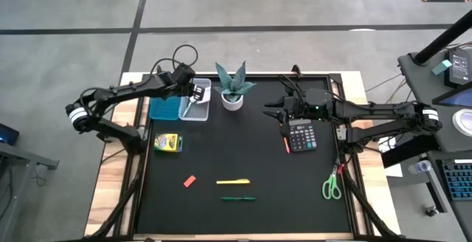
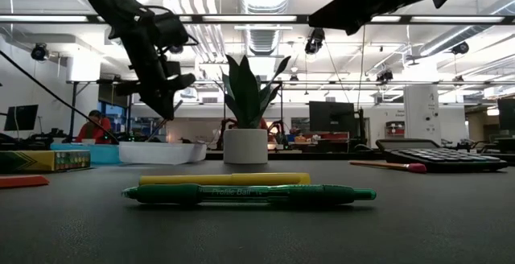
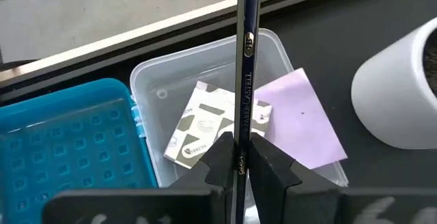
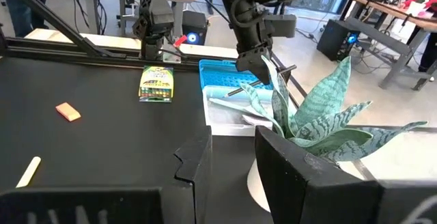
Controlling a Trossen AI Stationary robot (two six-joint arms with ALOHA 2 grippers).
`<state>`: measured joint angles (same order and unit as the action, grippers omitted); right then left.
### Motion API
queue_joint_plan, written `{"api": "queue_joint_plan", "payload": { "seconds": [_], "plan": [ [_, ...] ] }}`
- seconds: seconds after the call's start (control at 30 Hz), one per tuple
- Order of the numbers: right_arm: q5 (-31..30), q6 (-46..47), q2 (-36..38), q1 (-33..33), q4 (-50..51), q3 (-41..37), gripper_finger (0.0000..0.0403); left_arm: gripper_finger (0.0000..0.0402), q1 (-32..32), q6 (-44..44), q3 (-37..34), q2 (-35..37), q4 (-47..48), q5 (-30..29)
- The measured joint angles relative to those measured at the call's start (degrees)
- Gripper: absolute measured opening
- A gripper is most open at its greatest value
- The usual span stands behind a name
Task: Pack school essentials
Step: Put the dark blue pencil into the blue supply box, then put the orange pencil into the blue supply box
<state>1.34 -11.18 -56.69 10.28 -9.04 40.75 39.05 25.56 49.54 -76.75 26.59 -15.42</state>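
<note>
Left gripper: the left gripper (image 3: 240, 157) hangs over the clear box (image 1: 196, 110) at the table's far left, its fingers pinched on a dark pencil (image 3: 246, 60), so the pencil can drop straight in.
Clear box: it sits just beside the blue lid (image 1: 164, 108); a white patterned packet (image 3: 203, 125) and a purple sheet (image 3: 304, 121) already lie inside, so this looks to be the packing spot.
Loose items: the crayon box (image 1: 167, 142), red eraser (image 1: 189, 181), yellow pen (image 1: 233, 181) and green pen (image 1: 238, 198) lie apart on the mat, unpacked.
Plant: the potted plant (image 1: 233, 87) stands just beside the box, not for packing.
Right gripper: the right gripper (image 1: 271, 109) waits above the calculator (image 1: 299, 134), its fingers apart and holding nothing.
Scissors: the green scissors (image 1: 332, 185) lie near the right edge, well clear of the box.
</note>
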Motion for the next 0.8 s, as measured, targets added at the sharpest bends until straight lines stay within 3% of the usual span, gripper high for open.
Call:
{"api": "queue_joint_plan", "payload": {
  "seconds": [0.53, 0.8],
  "plan": [
    [0.0, -0.3, 0.0, 0.0, 0.0, 0.0, 0.0102, 0.0101, 0.0, -0.8, -0.2, 0.0, 0.0, 0.0],
    [0.0, 0.0, 0.0, 0.0, 0.4, -0.1, 0.0102, 0.011, -1.0, -2.2, -0.2, 1.3, 0.1, 0.1]
  ]
}}
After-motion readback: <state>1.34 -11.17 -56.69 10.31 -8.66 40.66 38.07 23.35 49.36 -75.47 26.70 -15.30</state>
